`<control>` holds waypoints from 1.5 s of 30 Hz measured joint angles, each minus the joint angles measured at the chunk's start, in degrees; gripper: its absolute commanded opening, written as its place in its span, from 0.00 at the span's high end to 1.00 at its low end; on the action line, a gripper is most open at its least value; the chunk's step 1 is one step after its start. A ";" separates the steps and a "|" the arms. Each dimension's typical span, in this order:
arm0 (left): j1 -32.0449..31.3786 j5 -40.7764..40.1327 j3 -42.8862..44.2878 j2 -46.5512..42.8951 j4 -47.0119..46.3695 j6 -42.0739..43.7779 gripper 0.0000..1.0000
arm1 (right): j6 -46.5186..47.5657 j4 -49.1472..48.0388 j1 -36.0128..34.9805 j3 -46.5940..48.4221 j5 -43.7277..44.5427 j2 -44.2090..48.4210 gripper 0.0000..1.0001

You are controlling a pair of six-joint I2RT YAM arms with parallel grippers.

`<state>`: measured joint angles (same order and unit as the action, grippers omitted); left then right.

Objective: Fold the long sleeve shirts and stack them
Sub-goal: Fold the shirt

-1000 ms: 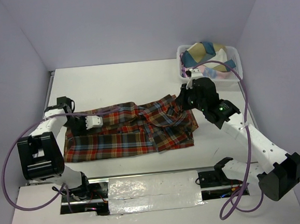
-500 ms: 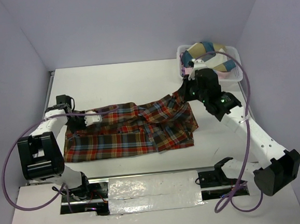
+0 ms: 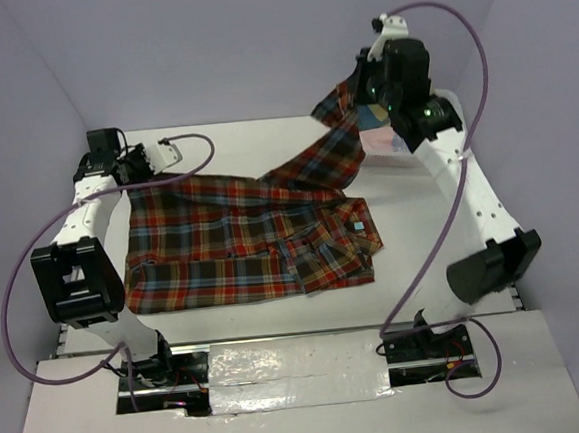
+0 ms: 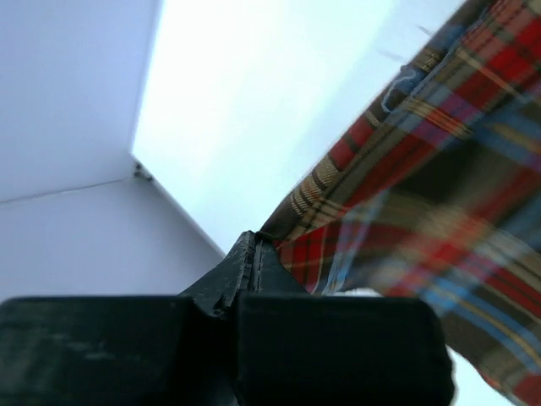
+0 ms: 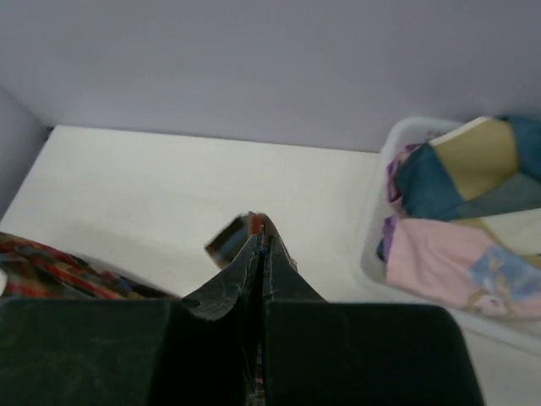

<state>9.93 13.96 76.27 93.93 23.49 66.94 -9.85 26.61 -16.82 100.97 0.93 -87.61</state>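
Observation:
The plaid long sleeve shirt lies spread across the middle of the table, its far right part pulled up into the air. My left gripper is shut on the shirt's far left edge, lifted well above the table; in the left wrist view the closed gripper pinches the cloth's hem and the shirt streams away to the right. My right gripper is raised high at the back right, shut on a corner of the shirt. In the right wrist view the gripper nips a small flap of the shirt.
A white basket filled with other folded clothes stands at the table's back right, below and behind my right arm; only part of the basket shows from above. Purple walls close the table's back and sides.
My left gripper closed on the shirt's edge and drew it toward the back left. My right arm lifted its corner high toward the back. The bunched shirt has spread out.

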 measured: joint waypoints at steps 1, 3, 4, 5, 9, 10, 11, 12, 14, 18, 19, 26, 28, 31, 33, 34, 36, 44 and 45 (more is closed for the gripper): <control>-0.02 -0.04 1.53 0.72 -0.46 -0.87 1.00 | 0.33 0.74 0.59 4.63 0.50 -2.60 1.00; -0.02 0.02 4.31 1.73 -1.20 -1.92 1.00 | 0.63 2.51 1.31 14.16 1.55 -7.76 1.00; -0.02 0.13 5.35 1.99 -1.64 -2.56 1.00 | 0.79 3.23 1.64 18.01 1.90 -9.70 1.00; -0.02 0.33 5.84 1.99 -2.01 -2.82 1.00 | 0.83 3.93 1.84 20.79 2.12 -11.06 1.00; -0.02 1.77 4.31 1.27 -2.27 -2.16 1.00 | 1.57 5.05 1.49 20.90 2.64 -10.51 1.00; -0.02 2.14 2.58 0.61 -2.38 -1.29 1.00 | 2.12 4.66 1.20 18.62 3.10 -9.31 1.00; -0.02 2.56 0.66 -0.13 -2.03 -0.79 1.00 | 2.51 4.79 0.85 16.11 3.54 -8.02 1.00; -0.02 2.97 -1.25 -0.92 -1.46 0.22 1.00 | 3.10 4.72 0.39 13.73 4.17 -6.75 1.00; -0.02 3.61 -5.03 -2.45 0.79 2.40 1.00 | 4.50 4.61 -0.92 8.09 5.16 -3.96 1.00; 0.15 3.89 -10.97 -6.05 6.51 8.17 1.00 | 8.79 5.25 -6.62 -3.23 7.54 2.58 1.00; 0.17 3.91 -11.65 -6.88 8.44 9.60 1.00 | 9.60 5.64 -8.28 -5.86 7.58 4.22 1.00; 0.72 1.51 -17.29 -13.27 22.12 25.66 1.00 | 10.64 10.60 -15.26 -24.02 5.62 18.05 1.00; 0.74 0.02 -19.06 -13.51 24.70 29.33 1.00 | 10.69 12.11 -15.72 -26.58 4.59 20.44 1.00; 0.74 -2.40 -20.48 -13.29 26.84 32.59 1.00 | 11.02 14.25 -15.93 -28.48 2.93 22.36 1.00; 0.74 -3.48 -20.46 -13.00 27.12 33.90 1.00 | 11.47 15.74 -15.96 -28.94 1.92 22.91 1.00; 0.74 -3.82 -20.44 -12.83 27.12 34.49 1.00 | 11.76 16.37 -15.96 -29.05 1.40 23.06 1.00; 0.74 -4.28 -20.35 -12.31 27.23 35.17 1.00 | 12.35 17.64 -15.96 -29.07 0.15 23.17 1.00; 0.61 -4.90 -20.35 -11.52 26.99 36.59 0.29 | 12.90 19.39 -16.37 -30.82 -10.05 23.12 0.97; 0.61 -4.85 -20.39 -11.52 26.82 36.54 0.17 | 12.70 19.30 -16.79 -31.56 -11.34 23.10 0.97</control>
<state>10.55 9.10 55.88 82.41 50.30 103.48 2.85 45.91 -33.61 69.41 -10.41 -64.51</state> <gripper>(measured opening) 0.666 0.029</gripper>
